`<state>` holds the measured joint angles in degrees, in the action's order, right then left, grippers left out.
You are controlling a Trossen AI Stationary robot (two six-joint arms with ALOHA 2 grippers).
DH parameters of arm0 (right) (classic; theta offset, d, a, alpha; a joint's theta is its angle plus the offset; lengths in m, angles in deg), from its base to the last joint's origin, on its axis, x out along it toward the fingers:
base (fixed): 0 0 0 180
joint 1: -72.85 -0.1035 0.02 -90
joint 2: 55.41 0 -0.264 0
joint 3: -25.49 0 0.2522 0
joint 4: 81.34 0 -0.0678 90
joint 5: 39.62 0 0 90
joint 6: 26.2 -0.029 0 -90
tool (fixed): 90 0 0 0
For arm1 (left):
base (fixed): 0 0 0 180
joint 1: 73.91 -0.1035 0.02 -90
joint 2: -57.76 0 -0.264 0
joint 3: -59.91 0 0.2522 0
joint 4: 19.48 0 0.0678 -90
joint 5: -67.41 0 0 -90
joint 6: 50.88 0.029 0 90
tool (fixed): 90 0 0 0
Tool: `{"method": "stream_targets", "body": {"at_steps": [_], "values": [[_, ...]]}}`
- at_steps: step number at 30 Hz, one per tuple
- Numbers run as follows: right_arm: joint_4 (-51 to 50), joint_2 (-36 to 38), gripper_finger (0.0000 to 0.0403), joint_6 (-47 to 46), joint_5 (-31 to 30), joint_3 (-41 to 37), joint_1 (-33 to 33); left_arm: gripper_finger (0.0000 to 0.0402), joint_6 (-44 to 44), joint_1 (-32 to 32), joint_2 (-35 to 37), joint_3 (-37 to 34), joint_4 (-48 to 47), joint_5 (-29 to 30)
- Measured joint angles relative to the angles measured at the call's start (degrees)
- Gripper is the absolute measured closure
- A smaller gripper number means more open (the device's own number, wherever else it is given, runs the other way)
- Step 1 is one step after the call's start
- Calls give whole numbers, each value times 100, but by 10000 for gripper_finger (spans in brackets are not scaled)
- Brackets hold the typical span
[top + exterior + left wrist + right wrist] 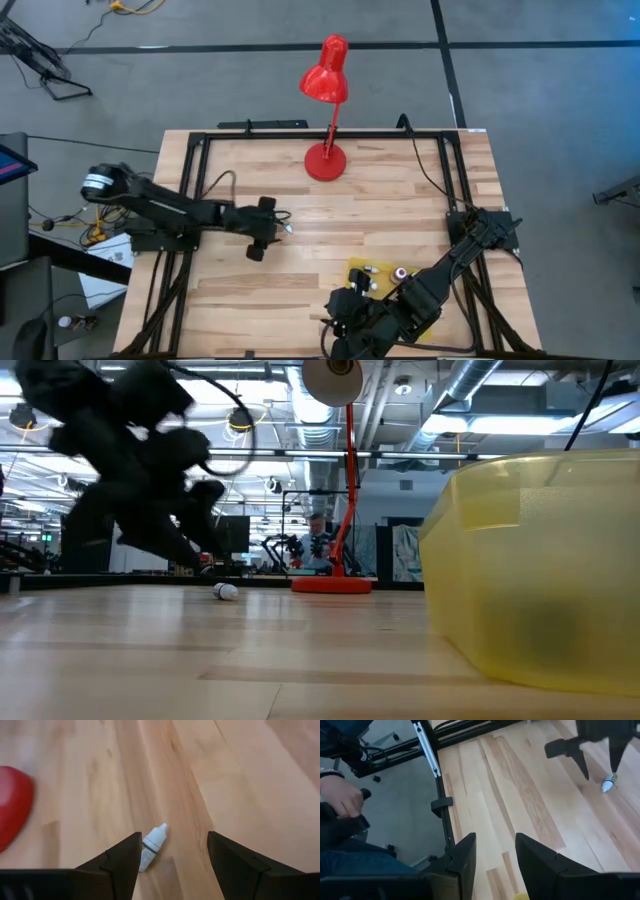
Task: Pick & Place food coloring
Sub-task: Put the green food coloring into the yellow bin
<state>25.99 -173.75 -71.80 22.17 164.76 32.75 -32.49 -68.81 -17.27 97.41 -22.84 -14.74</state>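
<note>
One tiny dropper bottle (152, 844) with a pale cap lies on its side on the wooden table; it also shows in the high view (288, 228) and low view (225, 592). My left gripper (174, 837) is open and low over it, at the table's middle left (268, 228). The bottle lies between the fingers, close beside one fingertip (131, 851); I cannot tell whether they touch. Other small bottles (400, 272) lie in a yellow container (362, 272) at the near right. My right gripper (495, 855) is partly shut and empty beside that container (342, 310).
A red desk lamp stands with its base (325, 160) at the far middle of the table. The yellow container's wall (540, 570) fills the low view's right. A black frame (190, 150) rims the table. A person's hand (340, 795) shows beyond the table's edge.
</note>
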Motion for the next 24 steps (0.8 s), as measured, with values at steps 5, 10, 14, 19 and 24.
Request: {"method": "stream_targets", "body": {"at_steps": [5,10,14,19,24], "values": [[-128,0,276,-95,21,0,-39,182,388,-573,-927,653,-617,-559],[-254,0,276,-105,22,0,-81,182,749,-1021,-1551,1225,-1033,-846],[-338,0,276,-147,20,0,-118,182,798,-1271,-1784,1516,-1360,-1439],[-470,0,276,-149,15,0,-144,183,427,-1457,-1798,1551,-1649,-1612],[-554,0,276,-149,-2,0,-144,216,-725,-1480,-1798,1560,-1858,-1637]]}}
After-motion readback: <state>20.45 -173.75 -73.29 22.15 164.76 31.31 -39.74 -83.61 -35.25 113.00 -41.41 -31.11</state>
